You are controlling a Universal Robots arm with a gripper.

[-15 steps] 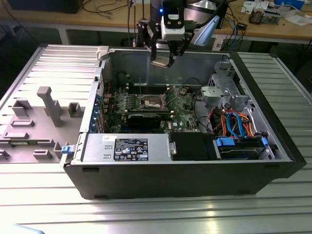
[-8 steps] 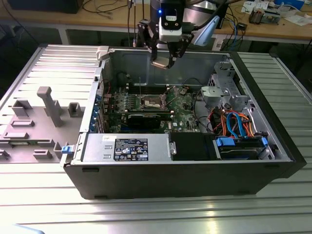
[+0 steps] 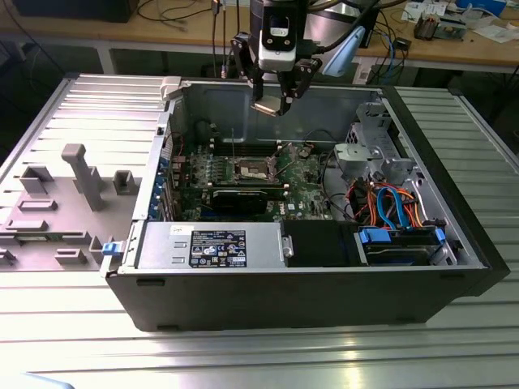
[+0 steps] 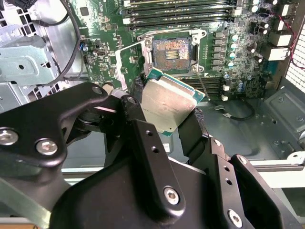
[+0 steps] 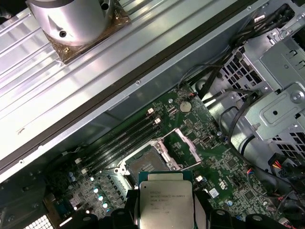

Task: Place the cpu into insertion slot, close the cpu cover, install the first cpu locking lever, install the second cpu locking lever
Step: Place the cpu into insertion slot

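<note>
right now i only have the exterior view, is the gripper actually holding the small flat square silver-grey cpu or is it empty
observer: holding it. In the second wrist view the gripper is shut on the small flat silver-grey cpu, a black finger against its edge.
operator: is the square socket on the green board free
observer: yes, the insertion slot is empty, with the contacts in its dark centre bare.
operator: and the thin silver frame plate
observer: in the first wrist view the cpu cover stands open beside the slot.
</note>
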